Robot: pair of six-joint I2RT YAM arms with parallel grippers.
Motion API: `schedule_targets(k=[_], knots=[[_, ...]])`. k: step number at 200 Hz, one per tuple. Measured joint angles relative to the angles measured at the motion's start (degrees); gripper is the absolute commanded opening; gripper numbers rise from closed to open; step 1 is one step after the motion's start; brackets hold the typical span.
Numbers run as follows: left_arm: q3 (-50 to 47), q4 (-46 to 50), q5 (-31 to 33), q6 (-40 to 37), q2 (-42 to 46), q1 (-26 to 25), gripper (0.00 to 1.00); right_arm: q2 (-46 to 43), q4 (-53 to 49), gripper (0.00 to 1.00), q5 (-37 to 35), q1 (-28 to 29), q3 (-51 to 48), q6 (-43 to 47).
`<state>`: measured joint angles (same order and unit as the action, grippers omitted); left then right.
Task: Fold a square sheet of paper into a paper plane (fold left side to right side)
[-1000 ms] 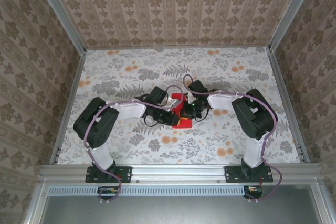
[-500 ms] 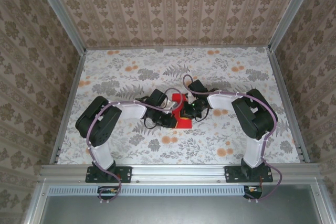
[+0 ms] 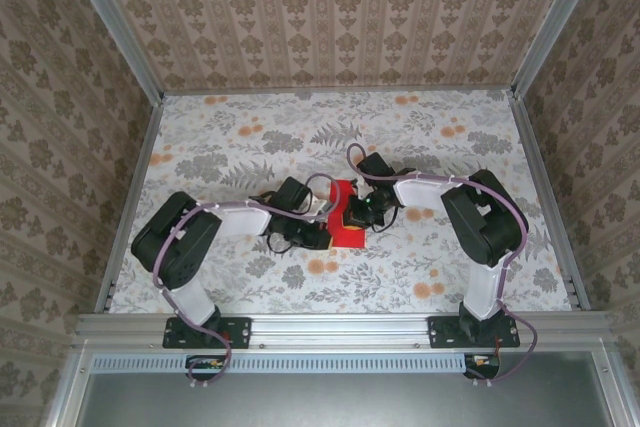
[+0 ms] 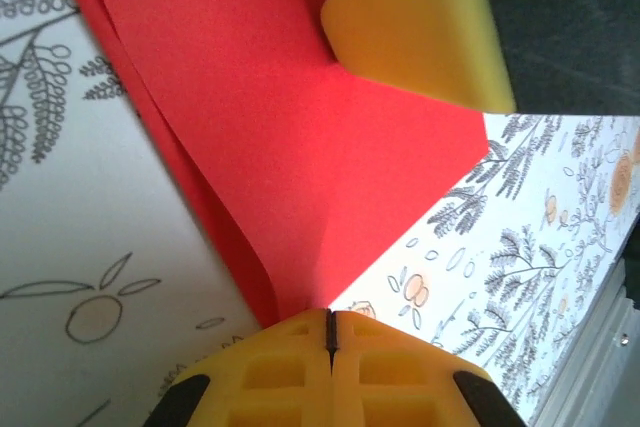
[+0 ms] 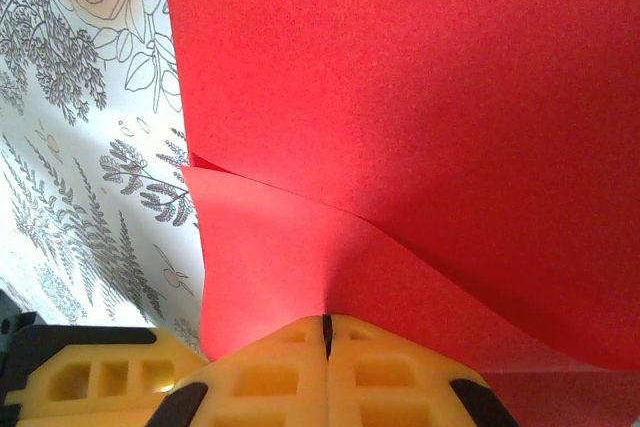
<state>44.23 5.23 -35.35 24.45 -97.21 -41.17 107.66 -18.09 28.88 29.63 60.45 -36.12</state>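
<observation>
Currently: left claw (image 4: 330,319) closed tight, pinching edge of square sheet of paper (image 3: 350,235), flap curling up off counter (image 3: 250,147). Sheet at mid-counter, between both claws. Right claw (image 5: 325,323) closed tight too, nipping another edge. Advice: carry left flap over low, match edges and corners before release, let right side anchor, then press crease flat.
</observation>
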Motion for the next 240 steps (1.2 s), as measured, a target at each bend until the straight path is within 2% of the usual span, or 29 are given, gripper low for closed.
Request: schedule_targets(k=[53, 105, 160, 240], knots=[[3.0, 0.8, -1.1, 0.0, 1.4, 0.5, 0.11, 0.1, -0.3, 0.02, 0.0, 0.0, 0.3, 0.0], [4.3, 1.3, 0.0, -0.1, -2.6, 0.7, 0.12, 0.1, -0.3, 0.02, 0.0, 0.0, 0.3, 0.0], [5.0, 3.9, 2.8, -0.9, -3.7, 0.1, 0.04, 0.1, -0.3, 0.00, 0.0, 0.0, 0.3, 0.2], [5.9, 4.6, 5.9, -1.5, -3.6, -1.9, 0.01, -3.7, -1.6, 0.00, 0.0, 1.5, 0.3, 3.2]])
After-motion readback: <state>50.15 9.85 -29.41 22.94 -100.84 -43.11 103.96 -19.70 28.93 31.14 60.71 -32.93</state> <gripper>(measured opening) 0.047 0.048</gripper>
